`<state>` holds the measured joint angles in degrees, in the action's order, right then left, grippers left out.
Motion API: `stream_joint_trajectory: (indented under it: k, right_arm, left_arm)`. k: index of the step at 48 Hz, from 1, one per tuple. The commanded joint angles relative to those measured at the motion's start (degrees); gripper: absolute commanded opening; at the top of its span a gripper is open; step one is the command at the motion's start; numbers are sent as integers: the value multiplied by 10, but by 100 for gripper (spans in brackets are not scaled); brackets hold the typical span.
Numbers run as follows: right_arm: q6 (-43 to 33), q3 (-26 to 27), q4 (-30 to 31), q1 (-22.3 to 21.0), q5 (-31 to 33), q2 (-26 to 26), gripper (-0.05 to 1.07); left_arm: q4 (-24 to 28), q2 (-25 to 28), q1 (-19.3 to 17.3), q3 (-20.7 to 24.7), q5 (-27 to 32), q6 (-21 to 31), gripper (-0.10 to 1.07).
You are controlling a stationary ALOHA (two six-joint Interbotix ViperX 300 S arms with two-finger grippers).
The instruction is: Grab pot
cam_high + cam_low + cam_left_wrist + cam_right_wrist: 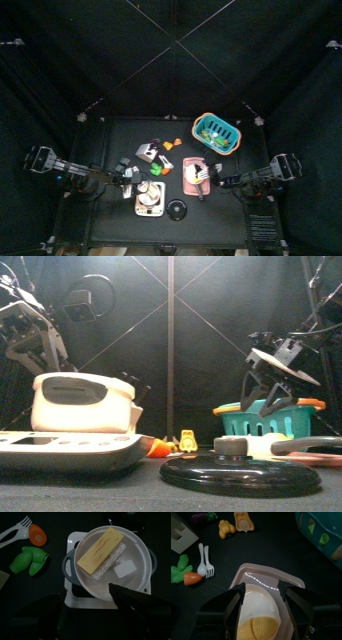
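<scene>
The table [120, 135] is crowded, which is the main hazard: the pot [83, 403] stands on a white toy stove at the table's front left, with a black lid [241, 471] just beside it and a pink tray [284, 577] near. A careless descent could knock any of these. The stove is likely a smooth, loose base. A sideways push from one jaw could slide the pot off it or drag both. The pot body looks too wide to take whole, so the grip must fall on the rim or a handle [68, 564]. An off-centre bite there could tip it on lifting. A yellow-topped toy sushi piece lies inside, and a jaw landing on it would pinch sushi instead of wall. The left gripper [87, 599] hangs over the pot, jaws spread and empty. The right gripper [261, 589] hangs spread astride a white dish on the tray, grasping nothing. The pot stands upright, mouth upward. Its long axis runs handle to handle, seemingly in line with the left jaws' spread.
</scene>
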<state>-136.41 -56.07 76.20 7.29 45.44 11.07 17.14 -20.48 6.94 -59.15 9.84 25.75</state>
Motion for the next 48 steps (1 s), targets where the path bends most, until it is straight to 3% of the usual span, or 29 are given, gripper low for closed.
stream_joint_trajectory:
  k: [1,36,48]
  right_arm:
    - [-3,11,2,-3,2,6,89]
    - [-3,11,2,-4,2,6,89]
    - [-3,11,2,-4,2,5,89]
  left_arm:
    - [0,11,-3,10,-5,-1,99]
    - [-2,14,-21,11,-1,-1,65]
    - [0,14,-21,25,19,-1,46]
